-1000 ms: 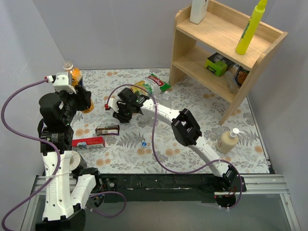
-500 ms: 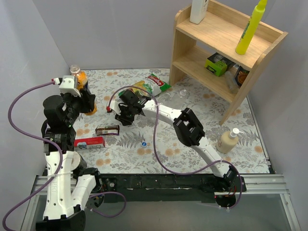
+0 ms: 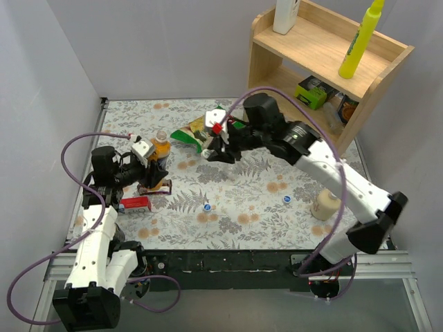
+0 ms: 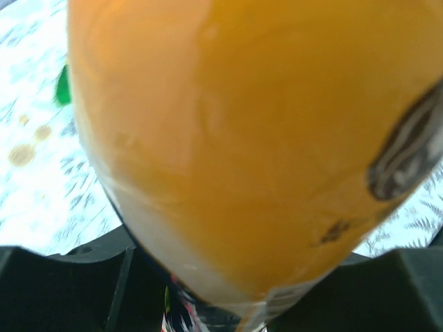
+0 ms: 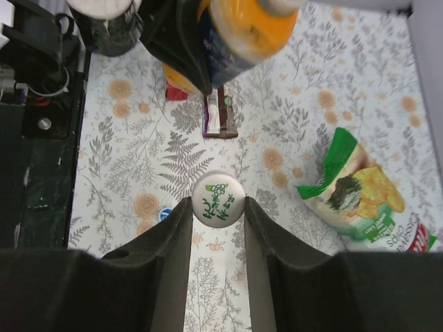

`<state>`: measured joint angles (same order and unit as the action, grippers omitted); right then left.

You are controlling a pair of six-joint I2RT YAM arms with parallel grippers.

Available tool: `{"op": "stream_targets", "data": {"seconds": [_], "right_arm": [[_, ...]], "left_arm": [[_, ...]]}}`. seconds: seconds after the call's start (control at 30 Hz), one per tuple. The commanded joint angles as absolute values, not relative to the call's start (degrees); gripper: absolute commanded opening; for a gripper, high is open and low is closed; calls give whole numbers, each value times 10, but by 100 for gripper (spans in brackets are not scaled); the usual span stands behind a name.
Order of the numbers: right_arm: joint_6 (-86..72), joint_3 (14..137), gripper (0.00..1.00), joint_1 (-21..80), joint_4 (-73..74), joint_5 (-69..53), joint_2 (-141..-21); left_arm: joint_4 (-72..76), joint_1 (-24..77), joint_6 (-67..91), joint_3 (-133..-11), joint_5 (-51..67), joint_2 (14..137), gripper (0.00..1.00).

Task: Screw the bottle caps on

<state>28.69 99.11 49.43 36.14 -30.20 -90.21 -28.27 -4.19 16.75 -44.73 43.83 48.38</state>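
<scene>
My left gripper [image 3: 154, 171] is shut on the small bottle of orange liquid [image 3: 160, 146] and holds it upright, its mouth uncapped. The bottle fills the left wrist view [image 4: 256, 138]. My right gripper [image 3: 216, 147] is shut on the whitish-green cap [image 5: 218, 200], above the mat and to the right of the bottle [image 5: 242, 28]. Two blue caps lie on the mat, one in the middle [image 3: 207, 206] and one further right [image 3: 286, 199]. The first also shows in the right wrist view [image 5: 165, 214]. The clear bottles are hidden or out of view.
A chip bag [image 3: 197, 131] lies behind the right gripper. A chocolate bar [image 5: 220, 114] and a red box [image 3: 133, 204] lie by the left gripper. The cream pump bottle [image 3: 324, 205] stands right. A wooden shelf [image 3: 318, 62] stands back right.
My left arm has carried the orange bottle down and right, toward the mat's middle. My right arm has lifted and swung right with the cap. The right blue cap has come into view.
</scene>
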Motion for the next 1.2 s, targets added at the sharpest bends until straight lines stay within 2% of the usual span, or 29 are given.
{"op": "stream_targets", "data": {"seconds": [0.0, 0.17, 0.43, 0.67, 1.17], "right_arm": [[298, 907, 22, 492, 388, -310, -826], [304, 853, 22, 492, 388, -298, -758], [352, 903, 19, 492, 411, -322, -747], [362, 950, 19, 492, 416, -344, -744], [383, 957, 20, 499, 432, -382, -759]], "left_arm": [[-335, -9, 15, -453, 544, 478, 15], [-351, 104, -29, -456, 544, 479, 14], [-358, 222, -33, -493, 497, 526, 8], [-354, 250, 14, -505, 472, 565, 4], [-306, 293, 31, -517, 439, 560, 1]]}}
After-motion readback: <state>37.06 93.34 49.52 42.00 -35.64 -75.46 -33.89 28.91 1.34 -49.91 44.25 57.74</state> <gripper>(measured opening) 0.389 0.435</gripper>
